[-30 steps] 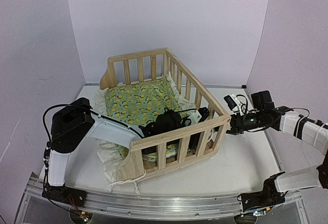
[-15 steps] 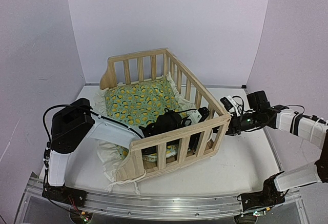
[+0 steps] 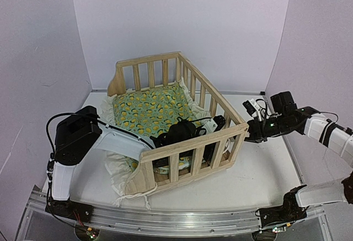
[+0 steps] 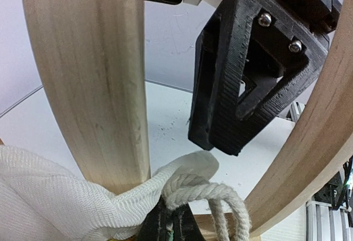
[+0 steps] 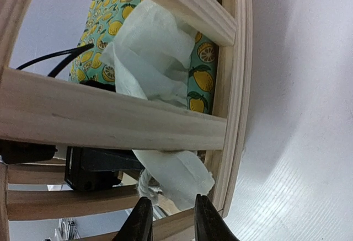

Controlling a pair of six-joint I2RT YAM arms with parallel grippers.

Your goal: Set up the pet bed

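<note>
**Presently: site status**

The pet bed (image 3: 193, 142) sits mid-table (image 3: 265, 169), with the lemon-print cushion (image 3: 151, 108) inside. L gripper (image 3: 217, 123) is inside the frame, claw closed; can't tell if fabric is pinched. R gripper (image 5: 168, 221) is just beside the rt corner post (image 5: 234, 86), fingers slightly parted, holding nothing.

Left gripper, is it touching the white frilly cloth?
Touching. The left wrist view shows the white ruffle bunched right over the dark tips of the left gripper, lying against them with no gap.

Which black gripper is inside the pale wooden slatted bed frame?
The left gripper; the right gripper is outside the pale wooden frame, at its right corner.
</note>
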